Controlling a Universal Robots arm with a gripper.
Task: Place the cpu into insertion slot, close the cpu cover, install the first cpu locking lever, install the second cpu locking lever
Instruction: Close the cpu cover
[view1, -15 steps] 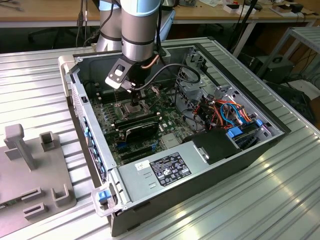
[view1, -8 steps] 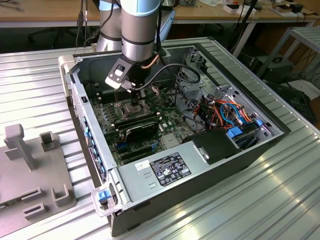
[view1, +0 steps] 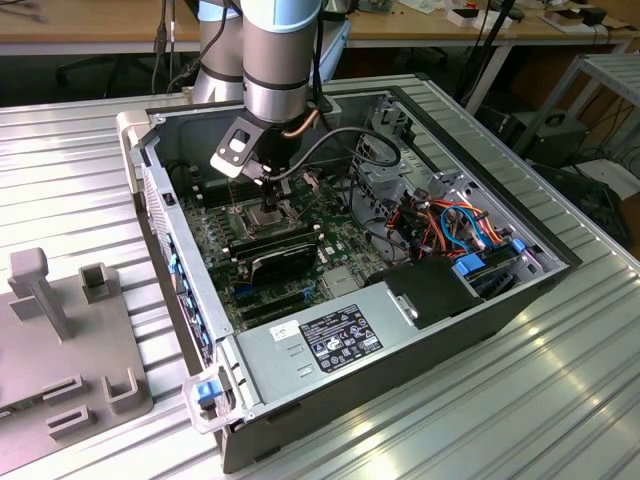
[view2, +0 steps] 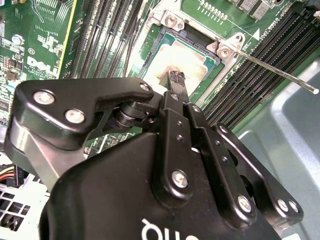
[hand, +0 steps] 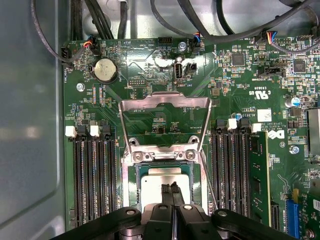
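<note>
Over the open computer case (view1: 420, 375) on the ribbed metal desk (view1: 70, 150), the arm hangs straight down with its end effector (view1: 266, 190) low above the green board. Directly under the tips lies the cpu (hand: 152, 185), seated flat in the slot (view2: 190, 42), its silvery top carrying a pale smear (plainest in the second wrist view). The end effector's two fingers (view2: 176, 80) are pressed together with only a hairline seam between them, and they hold nothing. They point at about the middle of the cpu. Whether they touch its top plate or stand just off it, I cannot tell. The cover (hand: 165, 99) is open, swung back on its hinge away from the slot toward the coin cell (hand: 105, 70), with bare board showing through its square window. One thin lever (view2: 275, 67) juts free from a corner of the slot, raised and angled out across the neighbouring memory slots (hand: 95, 180). Such long black slots flank the cpu on both sides, and a green memory stick (hand: 257, 175) sits in one of them.
</note>
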